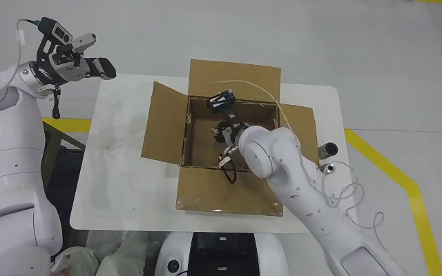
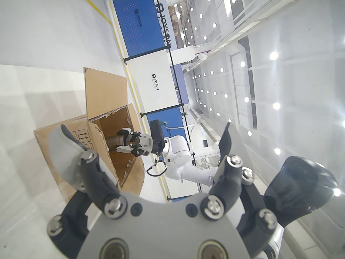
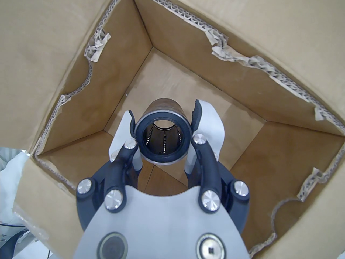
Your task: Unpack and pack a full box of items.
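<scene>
Inside the torn corrugated box — right hand tight around a hollow metal cylinder; left hand apart, splayed.

Glossy white arms, grey wrist plates, silver screws, black-and-white right pincer

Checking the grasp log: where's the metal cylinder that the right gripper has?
In the right wrist view the metal cylinder is clamped in the right gripper, inside the open cardboard box; the top view puts it roughly mid-box.

right pincer | grips metal cylinder | inside cardboard box, seemingly above floor
</scene>
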`<state>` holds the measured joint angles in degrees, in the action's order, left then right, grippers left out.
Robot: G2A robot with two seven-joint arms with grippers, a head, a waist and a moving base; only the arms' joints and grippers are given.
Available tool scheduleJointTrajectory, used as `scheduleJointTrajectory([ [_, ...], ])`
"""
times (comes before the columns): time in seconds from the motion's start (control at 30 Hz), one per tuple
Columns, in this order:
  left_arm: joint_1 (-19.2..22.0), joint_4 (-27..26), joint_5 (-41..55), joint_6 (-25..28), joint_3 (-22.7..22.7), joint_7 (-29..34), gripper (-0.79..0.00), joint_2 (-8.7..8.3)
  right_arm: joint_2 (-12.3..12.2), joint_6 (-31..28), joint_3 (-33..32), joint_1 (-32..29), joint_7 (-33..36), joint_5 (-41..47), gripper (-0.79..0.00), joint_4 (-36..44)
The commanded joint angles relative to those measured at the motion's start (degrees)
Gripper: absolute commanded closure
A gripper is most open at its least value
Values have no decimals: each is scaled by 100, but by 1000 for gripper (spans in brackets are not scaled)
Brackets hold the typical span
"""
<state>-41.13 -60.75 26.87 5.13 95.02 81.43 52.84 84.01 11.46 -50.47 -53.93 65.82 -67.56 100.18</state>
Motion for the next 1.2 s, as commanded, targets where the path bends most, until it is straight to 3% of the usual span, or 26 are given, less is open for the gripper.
scheduleJointTrajectory([
  [0.0,0,0,0,0,0,0,-785,0,-32,-35,-115,-120,64,-62,0,243],
  [0.7,0,0,0,0,0,0,-785,0,-321,-266,-1463,-1334,813,-464,0,2171],
  [1.17,0,0,0,0,0,0,-785,0,-488,-323,-2579,-2397,964,-684,0,3196],
])
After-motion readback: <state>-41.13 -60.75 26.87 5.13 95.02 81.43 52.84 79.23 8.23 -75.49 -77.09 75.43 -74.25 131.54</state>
